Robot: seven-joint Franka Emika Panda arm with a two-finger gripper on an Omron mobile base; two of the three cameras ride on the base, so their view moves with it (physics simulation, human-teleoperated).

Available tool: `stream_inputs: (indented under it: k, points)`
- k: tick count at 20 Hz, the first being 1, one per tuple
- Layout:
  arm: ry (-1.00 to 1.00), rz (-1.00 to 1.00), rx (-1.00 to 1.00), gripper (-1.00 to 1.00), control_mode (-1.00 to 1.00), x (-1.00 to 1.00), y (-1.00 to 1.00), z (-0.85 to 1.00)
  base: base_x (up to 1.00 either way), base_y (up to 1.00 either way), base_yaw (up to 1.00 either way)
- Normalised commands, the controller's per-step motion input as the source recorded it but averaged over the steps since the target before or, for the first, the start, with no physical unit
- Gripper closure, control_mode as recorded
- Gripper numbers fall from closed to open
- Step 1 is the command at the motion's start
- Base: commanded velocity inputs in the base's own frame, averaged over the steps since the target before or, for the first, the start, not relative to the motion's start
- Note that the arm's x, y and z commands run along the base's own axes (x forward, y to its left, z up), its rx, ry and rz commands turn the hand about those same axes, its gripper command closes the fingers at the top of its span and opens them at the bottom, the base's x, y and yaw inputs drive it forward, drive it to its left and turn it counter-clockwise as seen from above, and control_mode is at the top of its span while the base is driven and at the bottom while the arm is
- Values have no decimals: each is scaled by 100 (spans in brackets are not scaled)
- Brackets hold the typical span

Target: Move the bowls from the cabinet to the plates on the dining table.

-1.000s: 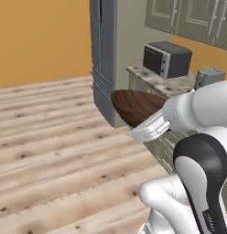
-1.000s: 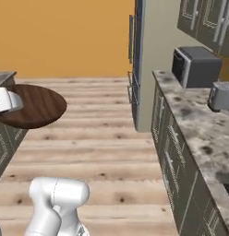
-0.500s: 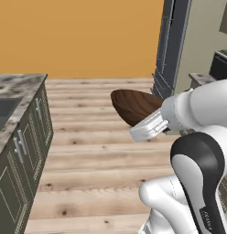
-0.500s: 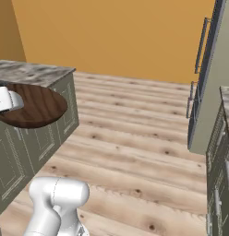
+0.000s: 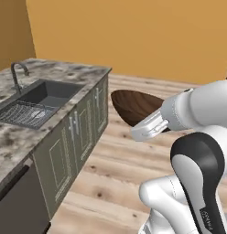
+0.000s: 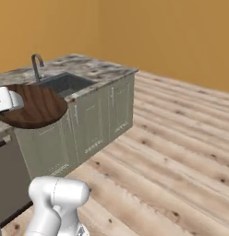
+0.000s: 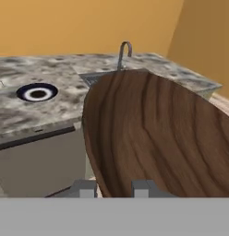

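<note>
An orange-walled kitchen with pale plank flooring holds a speckled stone counter (image 5: 65, 75) with a sink (image 5: 35, 98) and faucet (image 7: 124, 51). The gripper (image 7: 114, 188) is pinched narrow on the rim of the dark wood-grain bowl (image 5: 136, 106), carrying it clear above the floor, likely for transport. A dark-rimmed plate (image 7: 37, 92) waits on the counter, well apart, probably its destination.

Ahead of the gripper (image 7: 114, 188), the speckled stone counter (image 7: 65, 108) carried a dark-rimmed plate (image 7: 37, 92) off left; a sink (image 5: 40, 98) sat sunk into it.
</note>
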Motion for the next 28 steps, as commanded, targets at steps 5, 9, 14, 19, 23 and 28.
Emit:
stream_inputs:
  k: [5,9,14,19,23,28]
  points:
    - [0,0,0,100,100,0,0,0,2,0,60]
    - [0,0,0,100,100,0,0,0,20,-2,61]
    - [0,0,0,100,100,0,0,0,70,-34,60]
    - [0,0,0,100,100,0,0,0,98,-68,52]
    - [0,0,0,100,100,0,0,0,58,-28,50]
    - [0,0,0,100,100,0,0,0,60,0,41]
